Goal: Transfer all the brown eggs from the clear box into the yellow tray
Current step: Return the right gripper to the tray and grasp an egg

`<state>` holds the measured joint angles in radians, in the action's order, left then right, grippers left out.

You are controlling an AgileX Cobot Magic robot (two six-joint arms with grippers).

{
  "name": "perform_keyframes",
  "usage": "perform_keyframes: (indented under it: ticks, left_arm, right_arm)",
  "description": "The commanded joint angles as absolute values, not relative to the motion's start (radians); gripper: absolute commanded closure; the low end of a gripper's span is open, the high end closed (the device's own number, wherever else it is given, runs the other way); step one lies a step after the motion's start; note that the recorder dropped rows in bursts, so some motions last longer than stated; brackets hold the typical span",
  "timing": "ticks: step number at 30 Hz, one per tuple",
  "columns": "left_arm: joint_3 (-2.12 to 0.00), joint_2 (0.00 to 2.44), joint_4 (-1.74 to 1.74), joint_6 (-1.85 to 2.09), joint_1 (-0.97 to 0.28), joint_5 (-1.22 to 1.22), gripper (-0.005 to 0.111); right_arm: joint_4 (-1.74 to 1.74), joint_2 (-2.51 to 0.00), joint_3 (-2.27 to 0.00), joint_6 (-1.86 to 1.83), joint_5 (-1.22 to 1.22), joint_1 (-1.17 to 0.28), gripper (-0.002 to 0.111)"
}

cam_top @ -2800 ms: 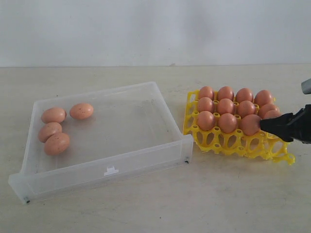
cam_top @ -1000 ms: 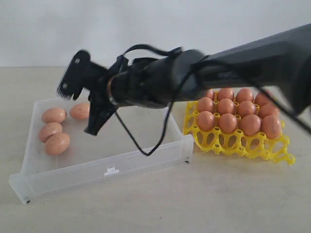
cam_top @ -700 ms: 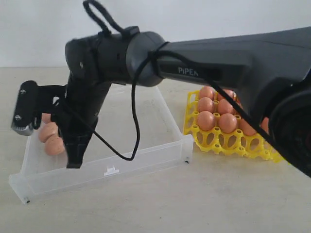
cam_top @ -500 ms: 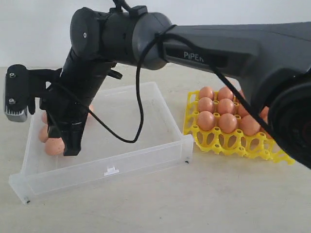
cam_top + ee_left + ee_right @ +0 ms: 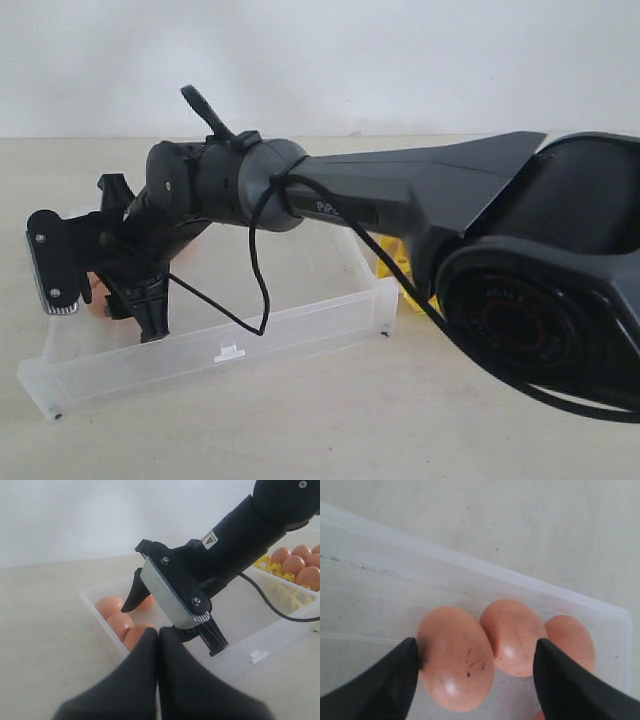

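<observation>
Right wrist view: the right gripper (image 5: 476,647), jaws wide and empty, flanks two smooth pinkish brown eggs (image 5: 455,660), one dark-flecked.

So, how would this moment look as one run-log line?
stage: pick | right jaws: open, straddling brown eggs in clear box | left jaws: shut, empty | yellow tray: holds eggs

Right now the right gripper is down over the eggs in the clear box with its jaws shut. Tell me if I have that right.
One thing is wrong: the jaws are open, not shut. The right wrist view shows the right gripper spread wide over the eggs in the clear box, with eggs showing between its two tips. The rest stands.
</observation>
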<state>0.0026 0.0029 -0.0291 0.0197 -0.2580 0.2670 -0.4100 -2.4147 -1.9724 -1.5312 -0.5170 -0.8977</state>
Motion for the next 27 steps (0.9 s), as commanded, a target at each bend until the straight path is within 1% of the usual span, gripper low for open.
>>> perform_keyframes:
  ticks: [1, 11, 13, 14, 17, 19, 20, 21, 27]
  left_arm:
    - [0.000, 0.000, -0.037, 0.020, -0.258, 0.257, 0.111]
    - [0.000, 0.000, -0.037, 0.020, -0.258, 0.255, 0.111]
    - [0.000, 0.000, -0.037, 0.020, -0.258, 0.255, 0.111]
    - [0.000, 0.000, -0.037, 0.020, -0.258, 0.255, 0.111]
    - [0.000, 0.000, -0.037, 0.020, -0.258, 0.255, 0.111]
    - [0.000, 0.000, -0.037, 0.020, -0.258, 0.255, 0.111]
    - [0.000, 0.000, -0.037, 0.020, -0.258, 0.255, 0.111]
    - [0.000, 0.000, -0.037, 0.020, -0.258, 0.255, 0.111]
    - [0.000, 0.000, -0.037, 0.020, -0.258, 0.255, 0.111]
  right_arm:
    - [-0.414, -2.420, -1.978, -1.517, -0.507, -0.897, 0.045]
    - [-0.414, -2.459, -1.978, -1.466, -0.522, -0.895, 0.045]
    - [-0.416, -2.463, -1.978, -1.445, -0.514, -0.895, 0.048]
    - [-0.416, -2.463, -1.978, -1.421, -0.508, -0.893, 0.051]
    - [-0.414, -2.463, -1.978, -1.324, -0.499, -0.893, 0.072]
    - [-0.414, -2.463, -1.978, -1.260, -0.499, -0.893, 0.095]
    - [-0.414, -2.461, -1.978, -1.239, -0.499, -0.893, 0.105]
    - [-0.414, -2.459, -1.978, -1.208, -0.499, -0.893, 0.108]
    - [-0.416, -2.389, -1.978, -1.150, -0.501, -0.893, 0.108]
